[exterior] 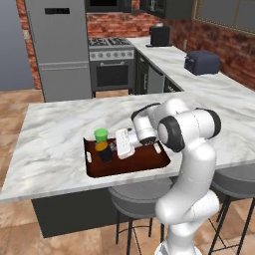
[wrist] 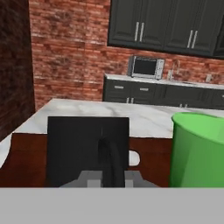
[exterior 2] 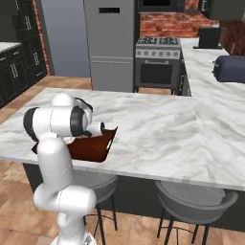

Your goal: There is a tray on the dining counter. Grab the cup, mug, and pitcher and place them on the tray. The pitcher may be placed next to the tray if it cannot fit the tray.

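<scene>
Tray [exterior: 149, 158] sits on the dining counter [exterior: 55, 134] at the near edge, above the stools, within easy reach of the arm. Cup [exterior: 101, 134] stands upright inside the tray at its left end, toward 10 o'clock from the tray's middle; mug [exterior: 104, 151] is held tilted just beside it at about 5 o'clock from the cup, also inside the tray, orange inside showing. The two are packed close at one end, which I judge leaves the rest of the tray free for a taller item. Gripper [exterior: 113, 148] lies level and reaches in sideways from 3 o'clock, right against the mug. In the hand view the mug [wrist: 87, 151] is dead centre just ahead of the fingertips [wrist: 89, 178], handle facing the camera, with the cup [wrist: 199, 151] at 3 o'clock. Claw pressed nearly together around the handle: I read it as pinching the mug's handle, a side hold that suits setting it down upright. Mug looks tilted, not seated flat on the tray, so righting it before letting go seems the step in hand. Pitcher cannot be found in these views, so it is presumably yet to be fetched. Risk: dragging the mug into the cup when backing out.
</scene>
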